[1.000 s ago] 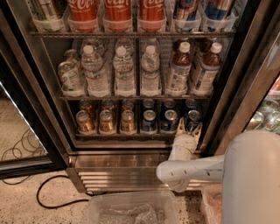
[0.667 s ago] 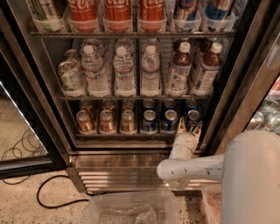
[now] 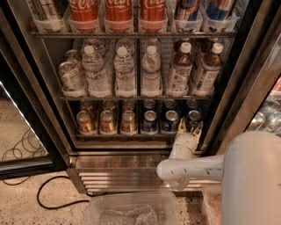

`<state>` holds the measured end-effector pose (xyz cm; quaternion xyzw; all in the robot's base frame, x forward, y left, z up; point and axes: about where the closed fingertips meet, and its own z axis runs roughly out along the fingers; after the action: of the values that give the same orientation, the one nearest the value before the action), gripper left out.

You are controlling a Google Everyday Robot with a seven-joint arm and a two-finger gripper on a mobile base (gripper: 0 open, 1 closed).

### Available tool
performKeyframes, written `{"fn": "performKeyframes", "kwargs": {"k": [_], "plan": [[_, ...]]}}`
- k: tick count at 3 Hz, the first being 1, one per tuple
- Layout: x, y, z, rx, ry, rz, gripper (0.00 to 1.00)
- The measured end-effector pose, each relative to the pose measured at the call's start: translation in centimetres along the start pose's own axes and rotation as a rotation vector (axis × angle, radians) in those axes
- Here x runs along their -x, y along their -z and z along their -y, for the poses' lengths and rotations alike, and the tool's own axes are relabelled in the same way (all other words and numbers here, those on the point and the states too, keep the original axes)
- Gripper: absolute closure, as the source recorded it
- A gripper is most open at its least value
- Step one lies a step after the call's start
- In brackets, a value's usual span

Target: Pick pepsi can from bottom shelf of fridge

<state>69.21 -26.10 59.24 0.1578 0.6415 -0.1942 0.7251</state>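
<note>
The fridge (image 3: 118,173) stands open in the camera view, and its bottom shelf (image 3: 131,136) carries gold-brown cans (image 3: 107,121) on the left and dark-blue pepsi cans on the right. The front pepsi cans sit at left (image 3: 149,121), middle (image 3: 170,121) and right (image 3: 193,117). My gripper (image 3: 190,128) reaches in from below at the shelf's right end. It is open, with one fingertip on each side of the rightmost front pepsi can, and partly covers that can's lower half. More pepsi cans stand behind in a back row.
Water and tea bottles (image 3: 124,72) fill the middle rack, and red Coca-Cola cans (image 3: 118,11) the top one. A clear plastic bin (image 3: 131,211) sits on the floor below the fridge. A black cable (image 3: 52,193) lies at left near the open glass door (image 3: 26,163).
</note>
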Motion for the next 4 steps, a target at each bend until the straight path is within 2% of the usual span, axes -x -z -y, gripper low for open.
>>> {"fn": "performKeyframes", "kwargs": {"k": [1, 2, 3, 4], "plan": [[-0.04, -0.10, -0.10, -0.005, 0.003, -0.004, 0.38], [-0.04, -0.14, -0.23, -0.008, 0.006, -0.007, 0.56], [-0.09, -0.44, -0.04, -0.017, 0.008, -0.006, 0.81], [-0.06, -0.57, 0.17, -0.024, 0.006, -0.003, 1.00]]}}
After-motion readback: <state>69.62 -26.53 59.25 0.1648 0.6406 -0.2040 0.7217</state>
